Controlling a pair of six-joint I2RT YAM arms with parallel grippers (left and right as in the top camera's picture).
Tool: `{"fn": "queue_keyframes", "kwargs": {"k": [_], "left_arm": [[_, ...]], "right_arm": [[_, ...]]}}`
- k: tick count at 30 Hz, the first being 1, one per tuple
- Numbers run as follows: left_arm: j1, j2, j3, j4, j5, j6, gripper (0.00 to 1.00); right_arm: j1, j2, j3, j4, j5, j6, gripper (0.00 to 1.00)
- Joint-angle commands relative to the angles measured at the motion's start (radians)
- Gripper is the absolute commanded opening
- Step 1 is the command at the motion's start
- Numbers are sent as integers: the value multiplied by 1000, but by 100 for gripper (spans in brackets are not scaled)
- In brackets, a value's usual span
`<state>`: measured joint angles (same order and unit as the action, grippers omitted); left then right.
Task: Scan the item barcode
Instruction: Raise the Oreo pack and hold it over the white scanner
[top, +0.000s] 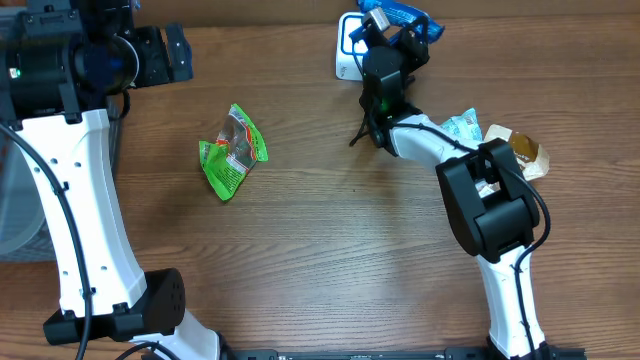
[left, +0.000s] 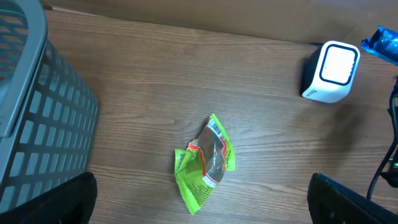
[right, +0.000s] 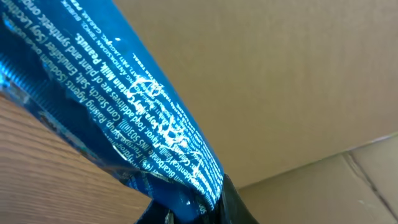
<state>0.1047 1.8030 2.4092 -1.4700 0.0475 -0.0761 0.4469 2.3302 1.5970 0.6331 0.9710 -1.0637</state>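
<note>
The blue packet is seen from overhead pinched in the nearly closed right gripper beside the white scanner, while the left gripper is spread wide and empty, well apart. From the left wrist, only a corner of it is shown, just right of the scanner's pale face. From the right wrist, crinkled glossy film is seen clamped at one end; it is judged light, limp and slippery, best gripped at a sealed edge with the barcode left uncovered.
</note>
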Motion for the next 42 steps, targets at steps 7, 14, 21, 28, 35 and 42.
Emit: {"fn": "queue_keyframes", "kwargs": {"k": [7, 14, 21, 28, 35, 42], "left_arm": [[0, 8, 3, 1, -3, -10, 100], [0, 8, 3, 1, -3, -10, 100], [0, 8, 3, 1, -3, -10, 100], [0, 8, 3, 1, -3, -10, 100], [0, 8, 3, 1, -3, -10, 100], [0, 8, 3, 1, -3, -10, 99]], "right_arm": [[10, 4, 19, 18, -121, 180, 4], [11, 65, 19, 121, -179, 196, 4], [0, 93, 19, 121, -266, 193, 4], [-42, 156, 19, 183, -283, 193, 4], [-84, 158, 20, 189, -322, 170, 4], [-89, 161, 20, 189, -375, 167, 4]]}}
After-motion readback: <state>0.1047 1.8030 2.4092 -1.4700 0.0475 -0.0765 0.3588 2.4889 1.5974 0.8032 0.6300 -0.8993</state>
